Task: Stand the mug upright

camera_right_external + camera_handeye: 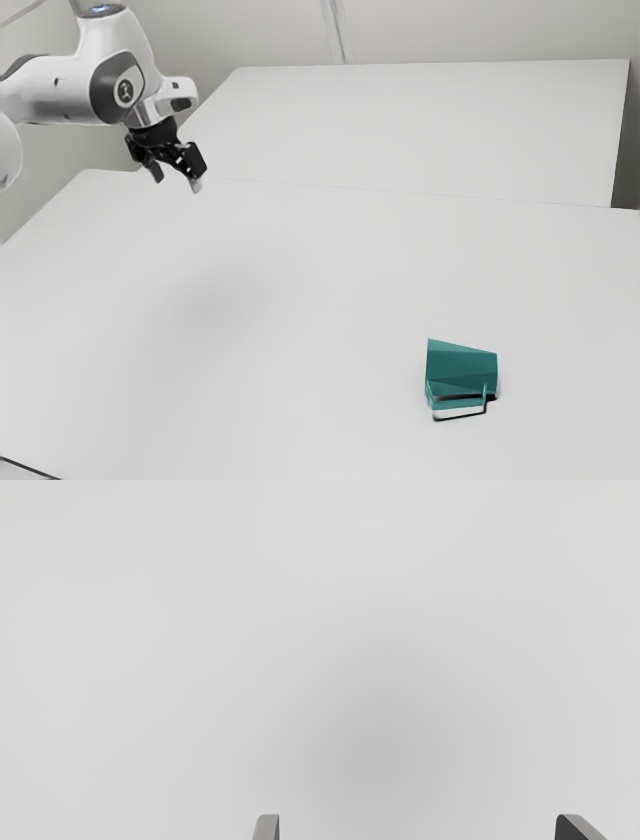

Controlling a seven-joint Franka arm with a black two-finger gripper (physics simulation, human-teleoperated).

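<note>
Closest in the exterior view, it's the teal, taper-sided mug (461, 370), material unclear, lying on its side on the smooth white desk (300, 300), its squared, dark-edged handle (461, 416) toward the camera. I'd guess that handle stops it rolling! And up above the desk, well apart from the mug, my black two-finger tool (176, 180): spread wide, holding nothing, touching nothing.

Bright, diffuse light washes the pale desk (330, 290); a soft grey shadow (215, 295) lies toward eight o'clock from the exterior view's centre; its edges fade gradually.
</note>
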